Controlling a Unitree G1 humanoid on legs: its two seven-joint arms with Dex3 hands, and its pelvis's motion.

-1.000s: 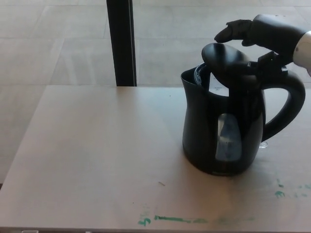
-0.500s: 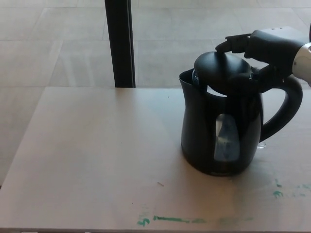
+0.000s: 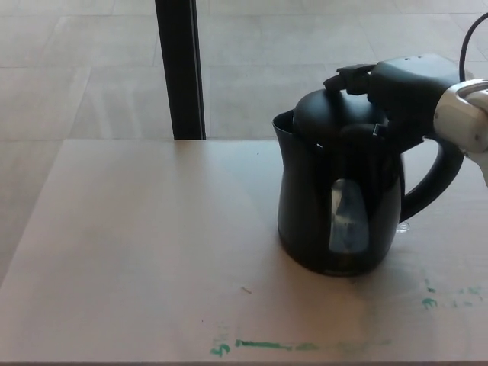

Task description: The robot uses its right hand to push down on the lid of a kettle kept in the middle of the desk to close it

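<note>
On the pale bench point(image 3: 137, 252), right of centre, stands a black kettle point(image 3: 339, 206). Its lid point(image 3: 335, 114) sits nearly closed. Resting on the lid, the right robot hand point(image 3: 389, 80) holds nothing, fingers curled downward together.

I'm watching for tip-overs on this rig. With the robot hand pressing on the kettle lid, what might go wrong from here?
1. The right robot hand presses the lid from the handle side, so the push may be off-centre and rock or slide the kettle on the smooth desk.
2. The lid looks nearly down, but a thin gap shows near the spout; it may not latch and could spring back.
3. No other hand steadies the kettle.
</note>
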